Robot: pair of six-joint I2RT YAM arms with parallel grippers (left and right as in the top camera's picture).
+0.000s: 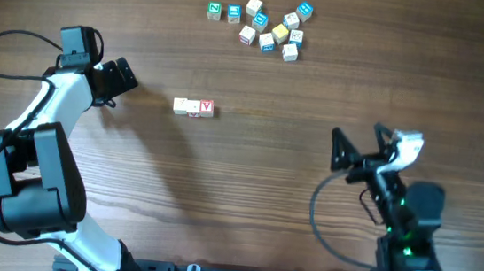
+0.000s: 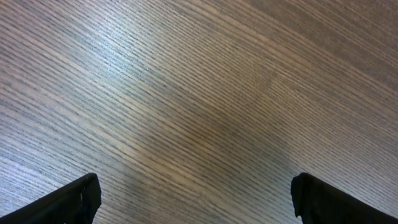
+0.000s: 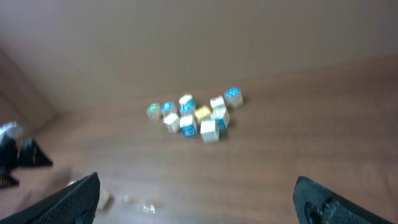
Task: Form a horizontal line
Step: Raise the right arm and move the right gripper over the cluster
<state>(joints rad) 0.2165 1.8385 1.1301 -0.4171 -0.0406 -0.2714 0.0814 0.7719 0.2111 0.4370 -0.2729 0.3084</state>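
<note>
Tabletop [image 1: 245, 198] of striped brown wood shows in every view. Left arm [image 1: 42, 134] bends up the left side. Its left gripper [image 1: 125, 82] hangs well left of the cubes, fingers [image 2: 68, 202] spread wide over bare wood. Right arm [image 1: 402, 231] rises at the lower right. The right gripper [image 1: 359, 140] also has its fingers [image 3: 68, 199] spread, holding nothing. Heap of letter cubes [image 1: 270, 30] lies loose near the far edge, with a green-lettered cube [image 1: 214, 10] and a blue cube [image 1: 234, 13] side by side at its left. Row of 3 cubes [image 1: 194, 107] sits mid-table, touching, running left to right. Its right end cube [image 1: 206, 107] bears a red letter.
</note>
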